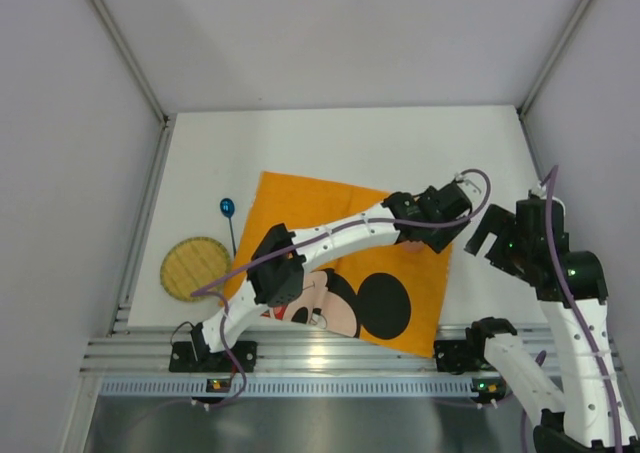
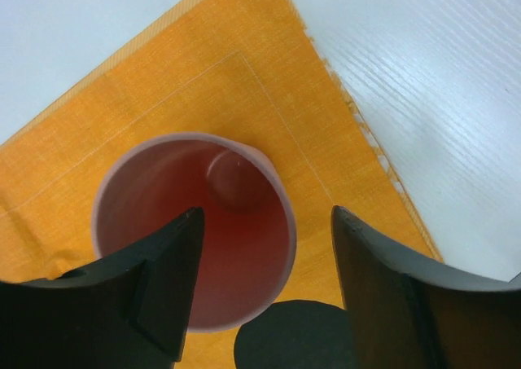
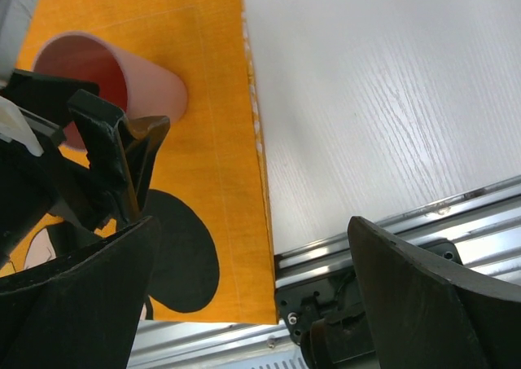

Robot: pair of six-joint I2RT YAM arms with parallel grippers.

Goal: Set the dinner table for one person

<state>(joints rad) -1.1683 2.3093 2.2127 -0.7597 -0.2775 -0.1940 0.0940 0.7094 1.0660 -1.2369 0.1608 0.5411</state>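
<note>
The bench (image 1: 350, 143) is the large white surface that fills the area beyond the arm bases and carries every item in view. An orange cloth mat (image 1: 300, 203) printed with a cartoon mouse lies on it at a slant, near the front rail. A pink cup (image 2: 236, 222) stands upright on the mat, close to the mat's far right corner. The left arm reaches diagonally across the mat. The left gripper (image 2: 265, 210) is positioned over the cup with its jaws spread. One finger overlaps the cup mouth in the left wrist view and the other lies outside the rim; contact cannot be determined. The right gripper (image 3: 252, 222) hangs over the mat's right edge with its jaws spread wide, holding nothing. A round woven coaster (image 1: 195, 268) and a blue spoon (image 1: 228, 209) lie on the bench left of the mat.
</note>
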